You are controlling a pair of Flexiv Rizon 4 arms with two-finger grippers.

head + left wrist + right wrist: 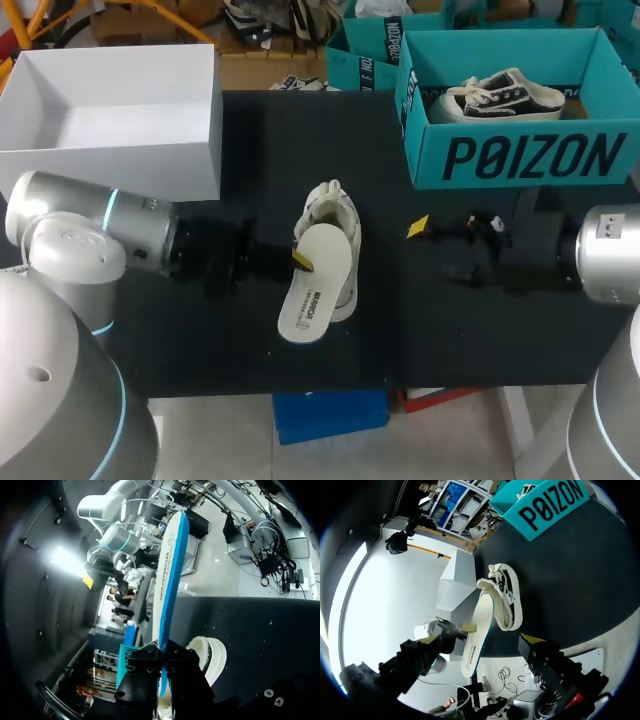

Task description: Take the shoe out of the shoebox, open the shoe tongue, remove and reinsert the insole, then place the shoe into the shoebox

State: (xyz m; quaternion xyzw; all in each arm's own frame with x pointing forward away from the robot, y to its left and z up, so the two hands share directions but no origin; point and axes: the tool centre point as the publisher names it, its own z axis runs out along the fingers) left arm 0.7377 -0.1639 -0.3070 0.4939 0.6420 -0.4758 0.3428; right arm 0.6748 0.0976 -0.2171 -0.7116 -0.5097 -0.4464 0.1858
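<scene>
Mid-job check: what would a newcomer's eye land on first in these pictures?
First, the long white insole, out of the shoe and pinched in my left tool over the middle of the black table. Right beside it lies the cream-coloured shoe. At the far right, the teal cardboard shoebox holds a second, black-and-white sneaker.

Head overhead, wrists close (fisheye), seemingly sharing insole (314, 278)
</scene>
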